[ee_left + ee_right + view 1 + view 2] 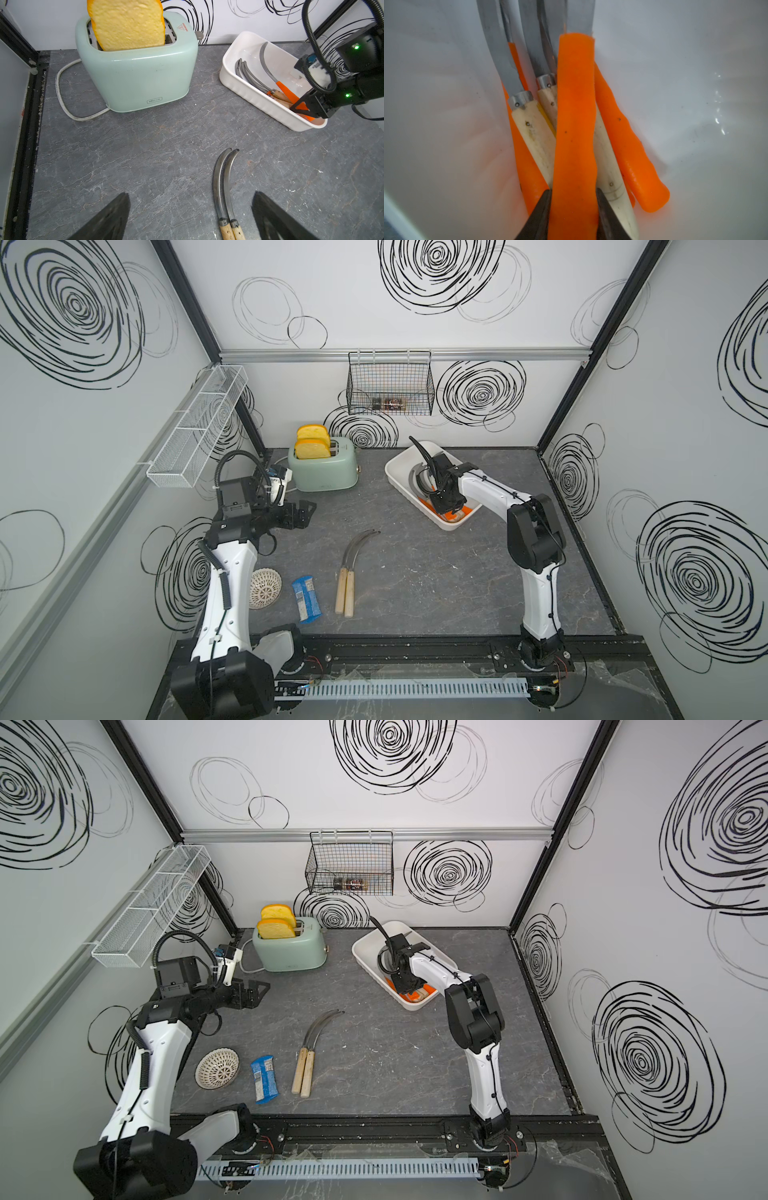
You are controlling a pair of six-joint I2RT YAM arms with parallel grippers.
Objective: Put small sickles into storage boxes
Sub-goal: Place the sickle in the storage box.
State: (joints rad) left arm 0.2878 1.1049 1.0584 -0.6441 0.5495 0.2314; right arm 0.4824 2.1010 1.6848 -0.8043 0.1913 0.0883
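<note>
small sickles (252,80) lie piled in the white storage box (259,104). right gripper (573,191) seems clamped on the orange-handled sickle (575,104) there. two wooden-handled sickles (345,593) lie mid-table. left gripper (190,194) hangs spread, holding nothing.

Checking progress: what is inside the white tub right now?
The white tub holds sickles with orange and wooden handles, piled together. The right gripper grips the topmost orange-handled sickle above them. Overlap and the gripper hide the exact count.
</note>
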